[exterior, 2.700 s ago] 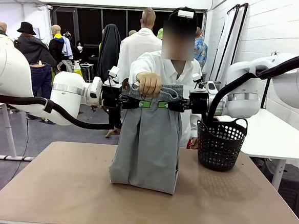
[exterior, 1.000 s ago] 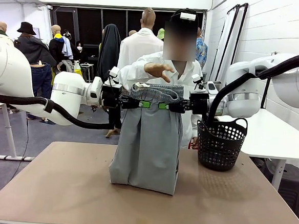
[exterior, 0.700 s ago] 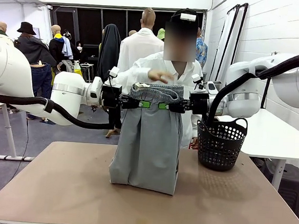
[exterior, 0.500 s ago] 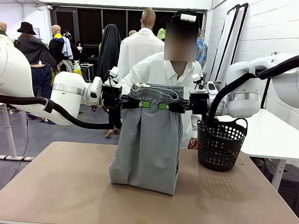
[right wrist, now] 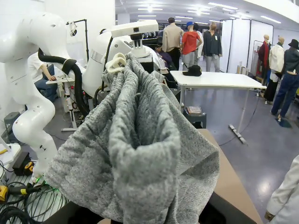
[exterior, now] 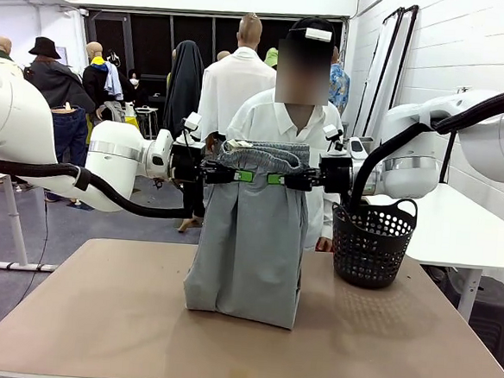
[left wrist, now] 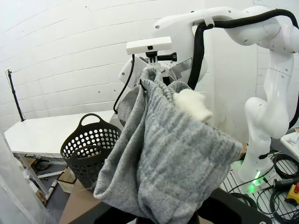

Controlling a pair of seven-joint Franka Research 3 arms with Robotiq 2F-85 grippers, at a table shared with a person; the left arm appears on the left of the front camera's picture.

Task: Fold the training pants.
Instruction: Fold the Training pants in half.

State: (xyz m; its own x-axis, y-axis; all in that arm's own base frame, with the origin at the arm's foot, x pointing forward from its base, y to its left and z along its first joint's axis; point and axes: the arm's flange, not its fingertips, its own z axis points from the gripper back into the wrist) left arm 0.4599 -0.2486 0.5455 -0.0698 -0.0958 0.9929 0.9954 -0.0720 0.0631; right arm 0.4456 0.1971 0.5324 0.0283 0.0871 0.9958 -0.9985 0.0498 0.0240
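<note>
Left hand (exterior: 246,176) clamped shut on the waistband of the training pants (exterior: 250,241), gripping its left end; green pads (exterior: 245,176) visible against the grey fabric. Right hand (exterior: 274,178) likewise closed tight on the waistband's right end, just beside the left hand, both level. Pants hang upright between the two hands, waistband bunched on top, legs dropping straight down with hems touching the table (exterior: 96,316) near its middle. In the left wrist view the pants (left wrist: 173,158) drape over the hand, fingers hidden by cloth; same in the right wrist view (right wrist: 140,154). Black perforated basket (exterior: 371,241) sits on the table to the right of the pants, apart from them. Person in white shirt (exterior: 278,126) stands directly behind the pants at the table's far side.
</note>
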